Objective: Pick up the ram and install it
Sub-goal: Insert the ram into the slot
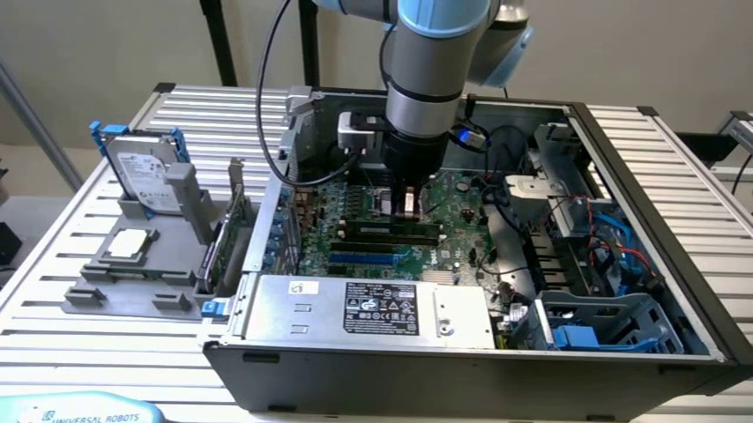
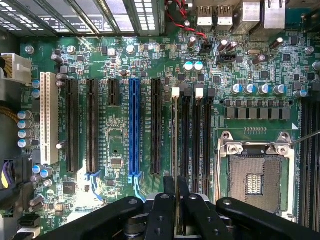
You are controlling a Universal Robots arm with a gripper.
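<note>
Green motherboard (image 1: 353,225) fills the floor of the open computer case (image 1: 659,264), centre of the exterior frame. Above it the gripper (image 1: 406,204) hangs straight down, its fingers (image 2: 197,220) pinched on the ram (image 2: 176,150), which stands on edge along a memory slot (image 2: 186,135) just beside the empty processor socket (image 2: 255,175). At the left, a hard drive (image 1: 147,176) stands in a grey holder (image 1: 130,282).

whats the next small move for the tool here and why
Probably a slow, straight push down. The tool is shut on the ram, held edge-on in line with the memory slot beside the empty CPU socket, low over the motherboard inside the case. Whether it is seated cannot be told.
</note>
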